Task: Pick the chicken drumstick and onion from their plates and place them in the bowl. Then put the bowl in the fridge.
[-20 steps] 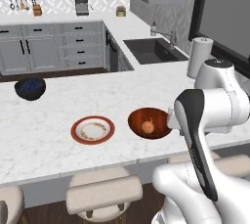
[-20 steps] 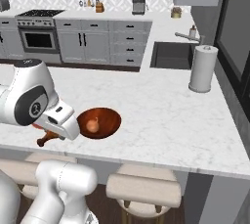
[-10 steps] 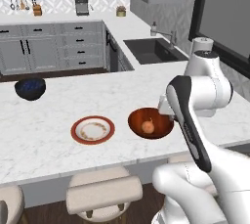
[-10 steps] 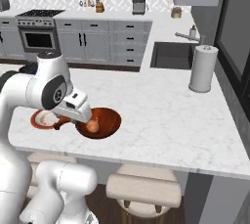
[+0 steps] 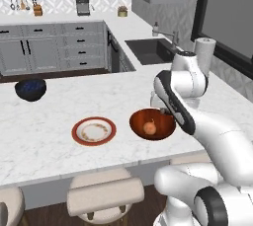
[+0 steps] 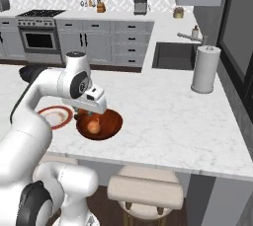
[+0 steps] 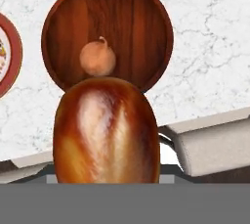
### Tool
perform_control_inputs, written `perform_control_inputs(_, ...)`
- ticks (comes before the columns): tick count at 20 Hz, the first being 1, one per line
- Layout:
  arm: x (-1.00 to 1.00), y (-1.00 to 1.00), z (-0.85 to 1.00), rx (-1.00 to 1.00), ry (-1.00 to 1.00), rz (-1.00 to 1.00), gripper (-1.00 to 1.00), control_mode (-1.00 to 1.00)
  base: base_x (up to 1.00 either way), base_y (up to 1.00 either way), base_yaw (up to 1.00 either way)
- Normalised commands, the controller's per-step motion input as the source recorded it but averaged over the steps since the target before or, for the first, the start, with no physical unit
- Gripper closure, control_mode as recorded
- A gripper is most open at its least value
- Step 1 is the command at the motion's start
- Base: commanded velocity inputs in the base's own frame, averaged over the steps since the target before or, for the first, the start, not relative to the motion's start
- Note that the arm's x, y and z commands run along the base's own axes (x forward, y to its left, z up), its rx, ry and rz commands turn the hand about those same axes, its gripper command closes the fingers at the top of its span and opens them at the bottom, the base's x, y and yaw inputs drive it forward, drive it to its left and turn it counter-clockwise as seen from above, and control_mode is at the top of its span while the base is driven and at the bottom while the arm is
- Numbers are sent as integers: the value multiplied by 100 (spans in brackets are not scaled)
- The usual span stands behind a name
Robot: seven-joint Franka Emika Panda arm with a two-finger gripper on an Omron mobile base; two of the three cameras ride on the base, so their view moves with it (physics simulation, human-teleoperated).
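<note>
My gripper [image 6: 85,114] is shut on the chicken drumstick [image 7: 106,130], whose glossy reddish-brown thick end hides the fingertips in the hand view. It hangs a little above the near-left rim of the wide reddish-brown bowl [image 7: 128,17] [image 5: 163,121] [image 6: 109,121] on the marble counter. The tan onion [image 7: 97,57] [image 5: 149,129] [image 6: 94,127] lies inside the bowl. Just left of the bowl sits the cream plate with a red-brown rim [image 5: 94,131] [image 6: 55,116] [image 7: 6,56], bare. The fridge is out of view.
A dark blue bowl [image 5: 30,89] stands far left on the counter. A paper towel roll [image 6: 205,69] and a sink [image 6: 173,55] are at the back right. Padded stools [image 5: 104,195] [image 6: 146,190] stand below the counter's front edge.
The arm has swung from over the plate side toward the bowl, carrying the drumstick with it. Bowl, onion and rimmed plate have not moved.
</note>
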Motion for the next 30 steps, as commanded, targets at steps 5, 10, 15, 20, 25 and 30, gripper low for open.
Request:
perform_control_inputs(5, 83, 0, -66, 0, -1, 0, 100, -100, 0, 0, 0)
perform_control_inputs(10, 70, -2, -82, -3, 0, 0, 100, -100, 0, 0, 0)
perform_control_inputs(15, 49, -11, -46, -4, 6, 0, 100, -100, 0, 0, 0)
perform_control_inputs(20, 41, -13, -9, 0, 0, 0, 100, -100, 0, 0, 0)
perform_control_inputs(25, 10, 0, -16, 0, 8, 0, -100, -100, 0, 0, 0)
perform_control_inputs(30, 0, 0, -13, 0, 4, 0, -100, -100, 0, 0, 0)
